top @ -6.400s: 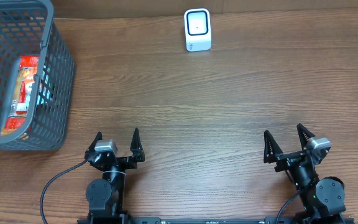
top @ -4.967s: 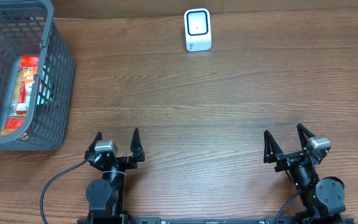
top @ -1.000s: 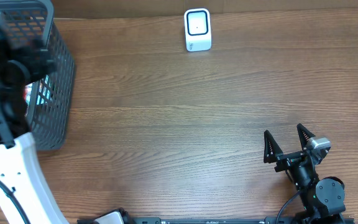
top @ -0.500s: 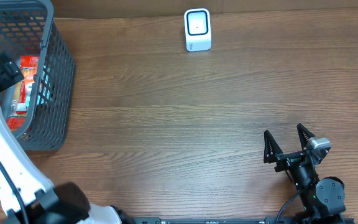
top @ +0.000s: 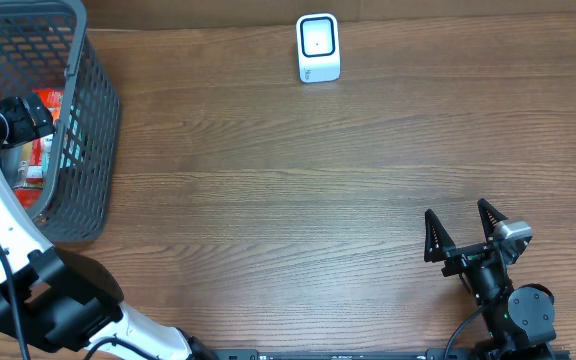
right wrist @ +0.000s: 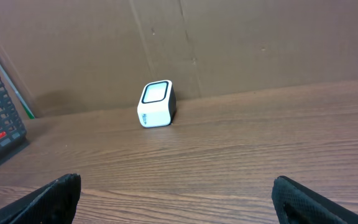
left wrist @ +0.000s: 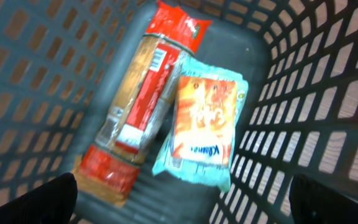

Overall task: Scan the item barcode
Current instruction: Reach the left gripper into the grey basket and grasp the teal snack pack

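Brown wooden table (top: 318, 180) backed by cardboard wall (right wrist: 229, 43); grey mesh basket (top: 93, 130) at left, white scanner (top: 318, 48) well to its right. Inside the basket, orange packet (left wrist: 205, 118) lying against a long red-ended packet (left wrist: 138, 106). Above them, left gripper (left wrist: 184, 198), jaws wide, empty; right gripper (top: 458, 212) far right of the basket, jaws wide, empty.

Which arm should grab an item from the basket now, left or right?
Left. The open left gripper hangs inside the basket, directly above the orange packet and the long red packet. The right gripper sits open on the opposite side, far from the basket.
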You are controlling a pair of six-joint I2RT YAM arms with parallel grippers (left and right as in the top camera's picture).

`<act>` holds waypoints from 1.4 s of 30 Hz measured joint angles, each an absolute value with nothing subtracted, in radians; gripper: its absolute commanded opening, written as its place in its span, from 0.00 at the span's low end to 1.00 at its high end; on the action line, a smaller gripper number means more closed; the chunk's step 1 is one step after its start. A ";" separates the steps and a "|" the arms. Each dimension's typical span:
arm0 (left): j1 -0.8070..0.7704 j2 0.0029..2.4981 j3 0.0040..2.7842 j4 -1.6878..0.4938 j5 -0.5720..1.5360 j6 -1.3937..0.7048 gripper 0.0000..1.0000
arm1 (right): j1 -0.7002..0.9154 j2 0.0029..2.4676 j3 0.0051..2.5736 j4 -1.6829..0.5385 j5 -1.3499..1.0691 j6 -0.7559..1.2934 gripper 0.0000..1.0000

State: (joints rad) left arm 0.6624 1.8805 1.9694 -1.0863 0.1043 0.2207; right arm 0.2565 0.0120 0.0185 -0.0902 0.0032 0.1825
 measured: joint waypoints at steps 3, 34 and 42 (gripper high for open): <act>0.668 1.917 1.977 -1.079 0.128 0.243 1.00 | 0.257 0.012 0.019 -0.090 0.003 0.182 1.00; 0.669 2.214 1.975 -1.028 0.215 0.288 1.00 | 0.257 0.012 0.019 -0.091 0.003 0.183 1.00; 0.668 2.246 1.975 -1.020 0.223 0.298 0.74 | 0.257 0.012 0.019 -0.090 0.003 0.182 1.00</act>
